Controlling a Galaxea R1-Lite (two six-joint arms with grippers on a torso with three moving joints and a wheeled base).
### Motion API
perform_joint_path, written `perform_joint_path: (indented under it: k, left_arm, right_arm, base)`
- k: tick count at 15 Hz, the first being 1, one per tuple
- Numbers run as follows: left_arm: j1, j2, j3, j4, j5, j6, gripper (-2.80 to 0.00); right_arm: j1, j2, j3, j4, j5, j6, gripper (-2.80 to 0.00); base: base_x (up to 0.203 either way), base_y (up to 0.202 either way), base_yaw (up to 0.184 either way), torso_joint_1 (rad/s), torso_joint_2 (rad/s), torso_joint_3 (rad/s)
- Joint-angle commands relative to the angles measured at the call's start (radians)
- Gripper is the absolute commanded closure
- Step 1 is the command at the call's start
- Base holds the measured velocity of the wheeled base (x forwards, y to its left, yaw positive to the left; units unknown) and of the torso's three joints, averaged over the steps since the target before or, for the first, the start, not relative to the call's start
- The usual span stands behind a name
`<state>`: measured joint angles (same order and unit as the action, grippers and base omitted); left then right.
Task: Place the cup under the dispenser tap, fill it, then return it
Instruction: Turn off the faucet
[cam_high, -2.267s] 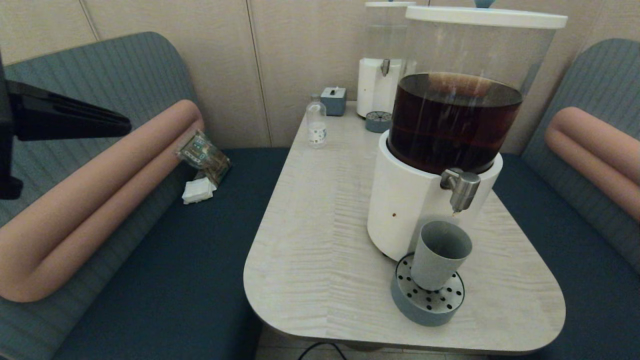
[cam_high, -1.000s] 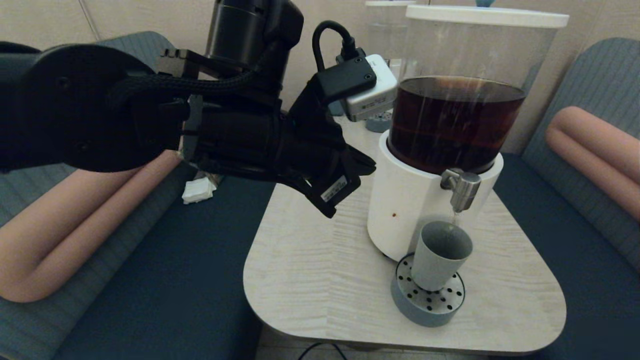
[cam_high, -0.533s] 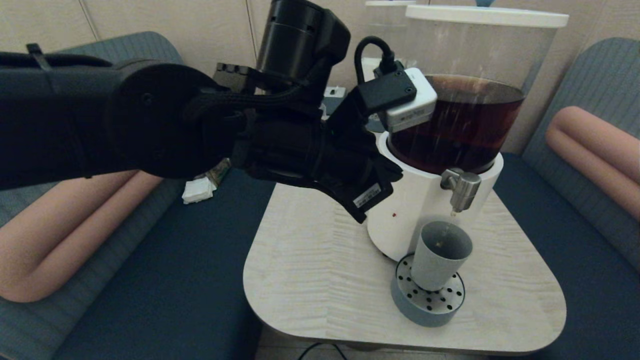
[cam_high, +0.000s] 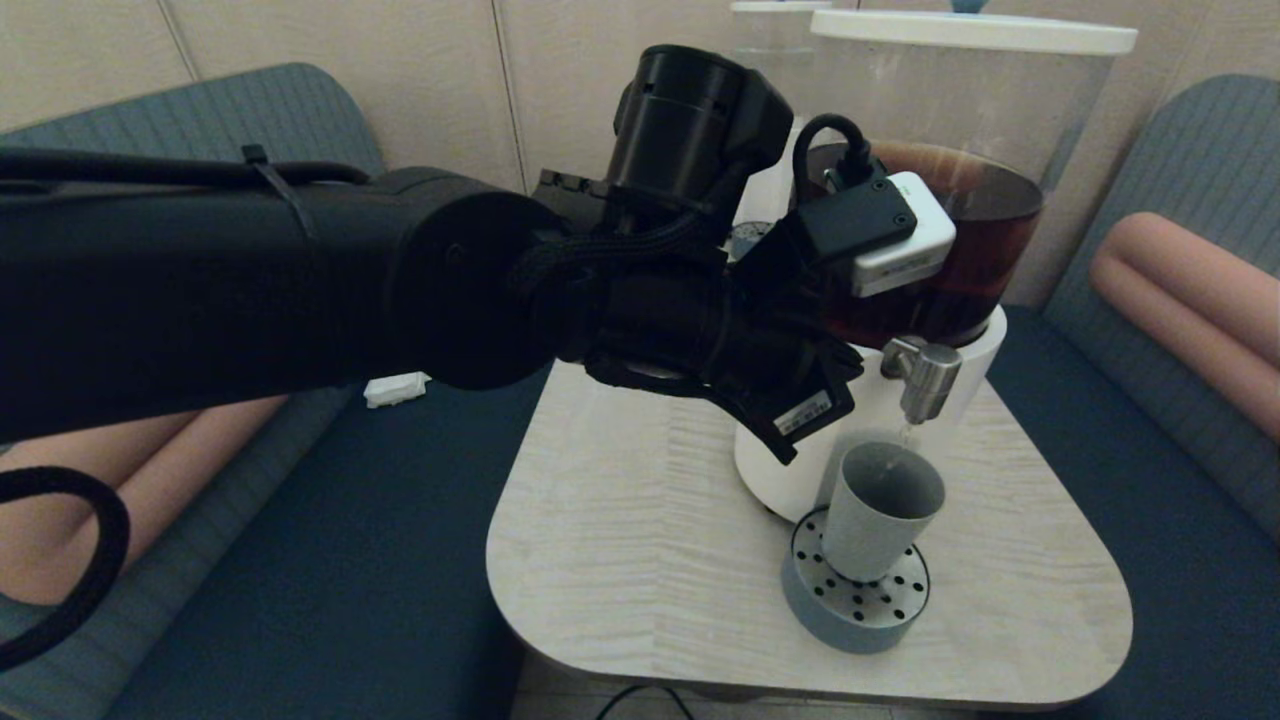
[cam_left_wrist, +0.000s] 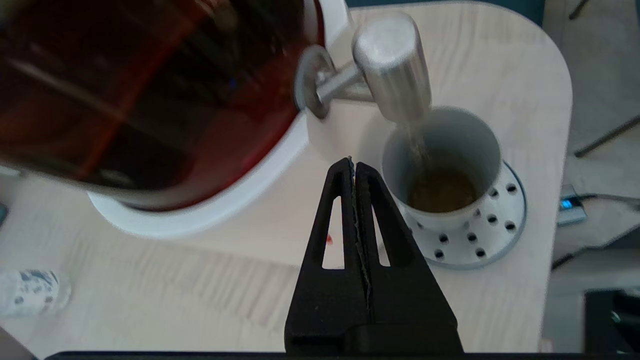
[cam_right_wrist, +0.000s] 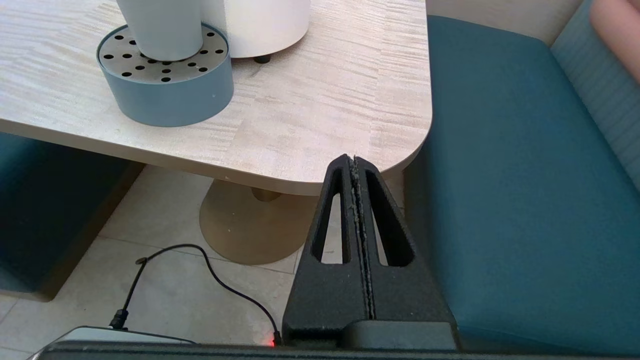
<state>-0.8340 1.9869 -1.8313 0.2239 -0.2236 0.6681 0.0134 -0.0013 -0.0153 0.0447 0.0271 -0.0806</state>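
The grey-blue cup (cam_high: 880, 510) stands upright on the round perforated drip tray (cam_high: 855, 610), directly under the steel dispenser tap (cam_high: 922, 375) of the large dispenser with dark brown liquid. In the left wrist view a thin stream runs from the tap (cam_left_wrist: 392, 65) into the cup (cam_left_wrist: 442, 165), which holds a little brown liquid. My left gripper (cam_left_wrist: 354, 162) is shut and empty, hovering above the table just left of the cup and about level with the tap; in the head view the left gripper (cam_high: 795, 445) sits in front of the dispenser's white base. My right gripper (cam_right_wrist: 354, 159) is shut, parked low off the table's near right corner.
The pale wood table (cam_high: 640, 560) has rounded corners, with blue benches on both sides. The smaller dispenser (cam_high: 775, 30) stands at the back, mostly hidden by my left arm. A small white object (cam_high: 395, 388) lies on the left bench. A cable (cam_right_wrist: 200, 260) runs across the floor.
My left arm has swung in from the left and moved right toward the dispenser, its shut gripper now close to the tap and cup. The cup has not moved.
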Motion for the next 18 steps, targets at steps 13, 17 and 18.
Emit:
perform_joint_path:
  k: [13, 17, 18]
  left_arm:
    - [-0.016, 0.073, -0.083, -0.015, -0.003, 0.007, 0.0]
    - [-0.016, 0.079, -0.089, -0.015, -0.003, 0.008, 0.0]
    - [-0.016, 0.082, -0.092, -0.017, -0.003, 0.008, 0.0]
  right_arm:
    - [0.0, -0.002, 0.0, 0.0, 0.001, -0.001, 0.0]
    - [0.0, -0.002, 0.0, 0.0, 0.001, -0.001, 0.0]
    - [0.0, -0.002, 0.0, 0.001, 0.001, -0.001, 0.0]
  base:
    - [0.0, 0.0, 0.0, 0.0, 0.0, 0.0]
    - [0.0, 0.0, 0.0, 0.0, 0.0, 0.0]
    - [0.0, 0.0, 0.0, 0.0, 0.0, 0.0]
